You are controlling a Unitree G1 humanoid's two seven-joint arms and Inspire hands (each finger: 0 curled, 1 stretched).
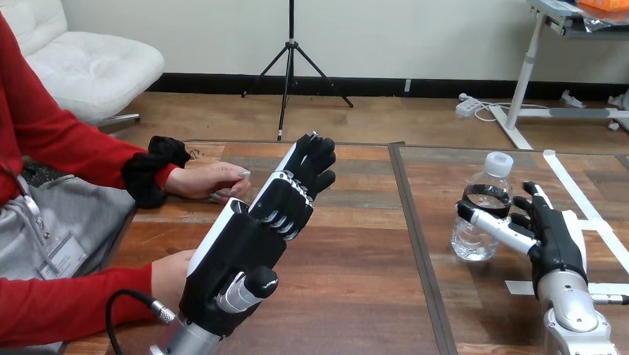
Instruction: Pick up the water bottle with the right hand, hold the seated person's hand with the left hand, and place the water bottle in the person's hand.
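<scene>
The clear plastic water bottle point(482, 209) with a white screw cap stands upright on the brown wooden table point(354, 305), its base on the boards, so it is not yet lifted. The robot's right hand point(548, 234), black with white shells, is opening at the bottle's right: its thumb lies across the front of the lower body and its fingers point(531, 205) curl at the far right flank. Just right of the bottle, strips of white tape point(586, 211) mark the table; just left of it a dark seam point(419, 252) runs down the boards. Well to the bottle's left, the left hand point(254, 231) hangs raised above the table, relaxed and holding nothing. Further left still, the person's upper hand point(212, 182) rests on the table, close beside the left hand's fingers; whether they touch cannot be told, and no finger curls round it. The person's lower hand point(169, 279) lies partly behind the left palm. As a judgement, the risks lie in the grip and the handover. A thin, part-empty bottle may buckle or slip if squeezed low, or tip as it rises. The person's hand is neither held nor turned palm up, so a bottle carried across now could meet knuckles and drop.
</scene>
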